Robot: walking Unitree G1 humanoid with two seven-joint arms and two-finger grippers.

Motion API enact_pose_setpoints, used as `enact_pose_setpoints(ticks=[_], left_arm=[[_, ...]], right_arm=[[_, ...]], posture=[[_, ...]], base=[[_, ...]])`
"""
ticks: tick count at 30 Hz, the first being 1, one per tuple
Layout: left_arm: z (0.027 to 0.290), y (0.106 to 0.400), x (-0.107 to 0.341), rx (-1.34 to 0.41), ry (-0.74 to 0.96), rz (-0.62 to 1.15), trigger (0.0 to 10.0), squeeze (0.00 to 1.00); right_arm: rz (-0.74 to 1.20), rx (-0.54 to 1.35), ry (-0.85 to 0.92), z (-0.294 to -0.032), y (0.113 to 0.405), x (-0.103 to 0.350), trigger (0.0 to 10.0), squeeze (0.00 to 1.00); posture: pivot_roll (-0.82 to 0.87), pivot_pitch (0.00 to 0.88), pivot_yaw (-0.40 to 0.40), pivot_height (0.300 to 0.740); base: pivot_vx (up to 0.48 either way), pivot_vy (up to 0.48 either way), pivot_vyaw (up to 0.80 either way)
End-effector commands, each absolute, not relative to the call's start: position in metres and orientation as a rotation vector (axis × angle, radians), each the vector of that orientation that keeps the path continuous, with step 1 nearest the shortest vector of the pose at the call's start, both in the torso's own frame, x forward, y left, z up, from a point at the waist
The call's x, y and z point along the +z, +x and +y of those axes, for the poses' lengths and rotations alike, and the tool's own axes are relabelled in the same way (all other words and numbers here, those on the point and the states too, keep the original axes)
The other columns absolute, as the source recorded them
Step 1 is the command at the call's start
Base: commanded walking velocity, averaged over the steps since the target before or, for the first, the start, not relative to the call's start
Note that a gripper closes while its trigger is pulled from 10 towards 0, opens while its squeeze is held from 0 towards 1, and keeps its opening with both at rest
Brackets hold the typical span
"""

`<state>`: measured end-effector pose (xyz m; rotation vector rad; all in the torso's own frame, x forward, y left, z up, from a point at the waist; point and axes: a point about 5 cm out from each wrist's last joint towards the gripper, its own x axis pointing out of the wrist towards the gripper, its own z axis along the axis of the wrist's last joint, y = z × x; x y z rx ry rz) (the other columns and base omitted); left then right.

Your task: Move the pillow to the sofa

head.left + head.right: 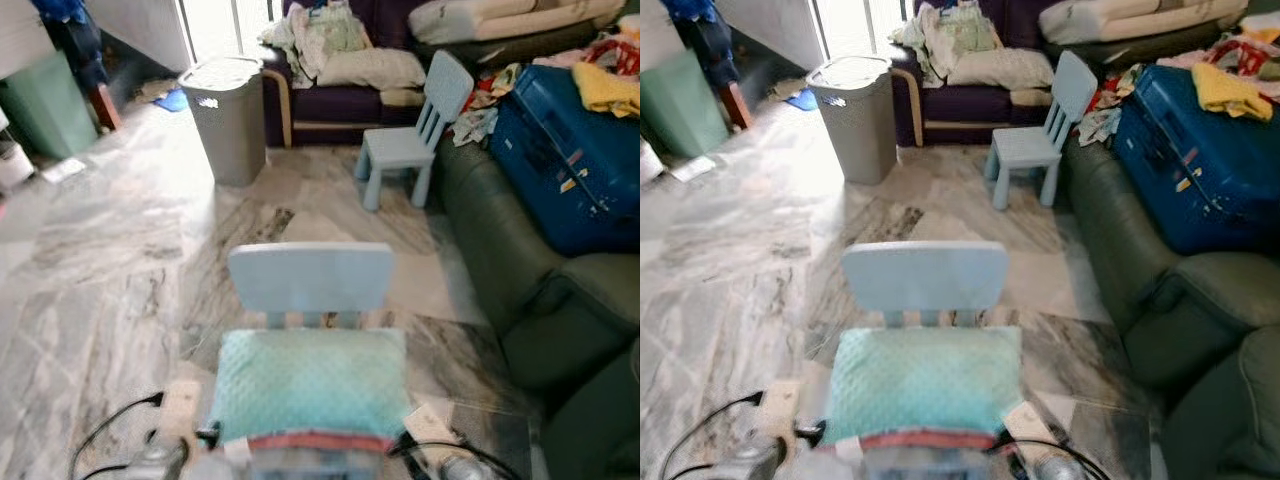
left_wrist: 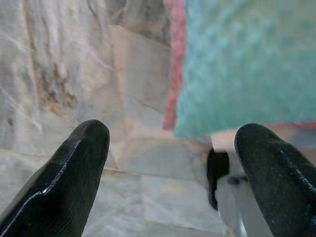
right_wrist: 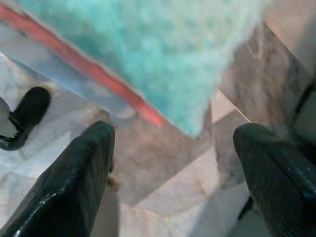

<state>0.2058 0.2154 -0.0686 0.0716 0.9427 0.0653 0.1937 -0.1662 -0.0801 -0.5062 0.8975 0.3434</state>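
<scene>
Pillow [image 1: 312, 385], teal w/ red trim, lies flat on seat of small blue chair [image 1: 311, 277], covering seat edge to edge, right in front of robot. Chair backrest at the far edge.

Left gripper [image 2: 173, 163] spread wide, holding nothing, just off pillow's near-left corner above marble floor [image 1: 110, 270]. Right gripper [image 3: 175, 168] also spread, nothing held, below pillow's near-right corner.

Dark green sofa [image 1: 520, 280] to the right, w/ blue suitcase [image 1: 575, 160] on its seat. Second blue chair [image 1: 415, 130] farther back, next to sofa's end. Grey bin [image 1: 228, 118] near purple couch [image 1: 330, 95].
</scene>
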Motion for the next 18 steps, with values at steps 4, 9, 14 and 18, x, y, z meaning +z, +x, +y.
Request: enact_pose_setpoints(ticks=[4,9,14,18], left_arm=[[0.212,0.201,-0.072,0.049,0.098,0.963,10.0,0.00],[0.213,0.205,-0.069,0.008,0.109,0.930,10.0,0.00],[0.208,0.222,-0.057,-0.059,0.090,0.800,10.0,0.00],[0.207,0.233,-0.043,-0.124,0.088,0.663,10.0,0.00]], right_arm=[[0.904,0.325,-0.522,-0.176,0.192,-0.080,10.0,0.00],[0.815,0.249,-0.435,-0.181,0.213,-0.067,10.0,0.00],[0.636,0.226,-0.351,-0.179,0.244,-0.042,10.0,0.00],[0.481,0.227,-0.298,-0.177,0.265,-0.020,10.0,0.00]], posture=[[0.01,0.024,0.027,0.740],[0.01,0.028,0.026,0.740],[0.03,0.044,0.016,0.740],[0.03,0.054,0.011,0.740]], base=[[0.000,0.000,0.00],[0.000,0.000,0.00],[0.000,0.000,0.00],[0.000,0.000,0.00]])
